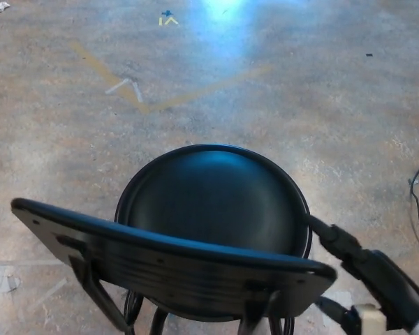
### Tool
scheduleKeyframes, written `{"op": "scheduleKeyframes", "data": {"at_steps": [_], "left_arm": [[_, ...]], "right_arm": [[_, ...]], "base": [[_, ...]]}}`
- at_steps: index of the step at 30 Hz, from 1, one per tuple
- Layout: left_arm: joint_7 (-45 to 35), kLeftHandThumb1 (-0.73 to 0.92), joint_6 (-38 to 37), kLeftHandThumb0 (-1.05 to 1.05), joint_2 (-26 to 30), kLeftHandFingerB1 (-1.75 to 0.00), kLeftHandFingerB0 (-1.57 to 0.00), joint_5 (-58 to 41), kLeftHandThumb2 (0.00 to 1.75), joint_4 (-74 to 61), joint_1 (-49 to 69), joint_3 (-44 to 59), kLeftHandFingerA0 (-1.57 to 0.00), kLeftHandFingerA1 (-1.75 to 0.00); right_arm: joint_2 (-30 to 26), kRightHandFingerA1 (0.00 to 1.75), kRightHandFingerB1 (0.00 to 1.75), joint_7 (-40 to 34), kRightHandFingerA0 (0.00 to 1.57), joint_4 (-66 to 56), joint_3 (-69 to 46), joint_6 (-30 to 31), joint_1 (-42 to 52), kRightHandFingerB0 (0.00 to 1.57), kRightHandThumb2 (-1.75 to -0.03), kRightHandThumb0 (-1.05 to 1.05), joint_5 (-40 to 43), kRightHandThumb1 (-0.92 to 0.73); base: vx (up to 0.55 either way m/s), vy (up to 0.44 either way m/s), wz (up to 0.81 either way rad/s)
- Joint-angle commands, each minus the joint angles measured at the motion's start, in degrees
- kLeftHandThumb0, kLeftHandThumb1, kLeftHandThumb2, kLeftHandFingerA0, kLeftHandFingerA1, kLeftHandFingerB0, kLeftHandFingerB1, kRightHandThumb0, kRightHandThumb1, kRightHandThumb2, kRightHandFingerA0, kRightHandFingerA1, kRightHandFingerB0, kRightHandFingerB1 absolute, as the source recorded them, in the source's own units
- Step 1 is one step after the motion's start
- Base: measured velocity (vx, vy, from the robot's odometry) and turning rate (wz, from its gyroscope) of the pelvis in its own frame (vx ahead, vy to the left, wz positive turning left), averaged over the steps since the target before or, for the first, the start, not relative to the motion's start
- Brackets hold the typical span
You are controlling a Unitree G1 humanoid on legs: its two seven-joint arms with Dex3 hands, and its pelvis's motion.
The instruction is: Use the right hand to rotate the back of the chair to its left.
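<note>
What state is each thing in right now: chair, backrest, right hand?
Chair: upright on the floor, seat empty.
Backrest: skewed, left end farther from the camera than the right end.
Right hand: at the backrest's right end, beside the seat rim; grip unclear.
Left hand: not in view.

The round black plastic chair seat [216, 199] looks smooth and glossy. The curved black backrest [174, 269] looks semi-gloss. The mottled grey-brown concrete floor [321, 105] is polished, shining at twelve o'clock. The black robot right hand [349, 251] looks matt.
</note>
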Motion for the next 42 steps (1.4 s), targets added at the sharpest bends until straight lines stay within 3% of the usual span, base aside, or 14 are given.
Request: {"op": "scheduleKeyframes", "data": {"at_steps": [1,5,6,10,12,13,17,27,33,42], "left_arm": [[-0.7,0.83,0.2,-0.48,0.3,-0.45,-0.51,-0.6,0.64,0.1,0.1,0.2,-0.58,-0.51],[-1.0,0.83,0.2,-0.48,0.4,-0.45,-0.51,-0.4,0.64,0.0,0.1,0.0,-0.59,-0.52],[-0.7,0.82,0.0,-0.48,0.3,-0.45,-0.51,-0.6,0.64,-0.1,0.1,0.2,-0.58,-0.52],[-0.3,0.82,0.1,-0.48,0.2,-0.45,-0.51,-0.8,0.64,-0.1,0.3,0.4,-0.58,-0.52],[-0.6,0.82,0.4,-0.48,0.2,-0.46,-0.53,-1.3,0.64,-0.1,0.1,1.1,-0.59,-0.52],[-0.6,0.81,0.1,-0.47,0.3,-0.46,-0.54,-1.5,0.64,0.0,-0.1,1.4,-0.6,-0.52],[-0.9,0.78,-0.1,-0.51,0.4,-0.45,-0.48,-1.0,0.66,0.1,0.1,1.3,-0.57,-0.52],[-0.9,0.82,-0.1,-0.48,0.5,-0.46,-0.52,-0.7,0.64,0.1,0.0,0.7,-0.6,-0.53],[-0.3,0.84,0.3,-0.49,0.9,-0.47,-0.54,-0.3,0.64,0.0,-0.3,0.0,-0.6,-0.53],[-0.4,0.83,0.6,-0.49,1.2,-0.47,-0.53,-0.4,0.65,0.2,-0.7,0.0,-0.62,-0.54]], "right_arm": [[1.4,0.0,0.0,1.2,0.0,-3.3,4.4,3.0,-0.3,0.0,-0.64,-1.05,-4.5,-0.71],[2.7,0.0,0.0,2.3,0.0,-6.5,7.4,5.9,-0.5,0.0,-0.61,-1.05,-4.8,-0.7],[3.4,0.0,0.0,2.7,0.0,-6.9,8.2,5.9,-0.7,0.0,-0.9,-1.0,-4.6,-0.5],[4.2,0.0,0.0,2.7,0.0,-7.3,10.1,5.7,-1.2,0.0,-0.93,-1.03,-5.2,-0.52],[5.2,0.0,0.0,3.0,0.0,-7.4,12.2,5.9,-2.4,0.0,-0.93,-1.04,-6.7,-0.52],[5.4,0.0,0.0,3.3,0.0,-6.8,12.9,5.7,-3.4,0.0,-0.61,-1.05,-7.3,-0.7],[6.7,0.0,0.0,4.0,0.0,-7.0,15.3,6.8,-4.9,0.0,-0.61,-1.05,-8.0,-0.68],[10.0,0.0,0.0,3.7,0.0,-6.6,20.7,8.9,-7.9,0.0,-0.61,-1.05,-11.8,-0.68],[14.6,0.0,0.0,4.3,0.0,-2.2,23.4,12.2,-13.5,0.0,-0.6,-1.04,-13.1,-0.65],[23.9,0.0,0.0,-0.6,0.0,12.1,27.3,9.0,-26.8,0.0,-0.64,-1.05,-17.1,-0.69]], "base": [[0.0,0.0,0.0],[0.0,0.0,0.0],[0.0,0.0,0.0],[0.0,0.0,0.0],[0.0,0.0,0.0],[0.0,0.0,0.0],[0.0,0.0,0.0],[0.0,0.0,0.0],[0.0,0.0,0.0],[0.0,0.0,0.0]]}}
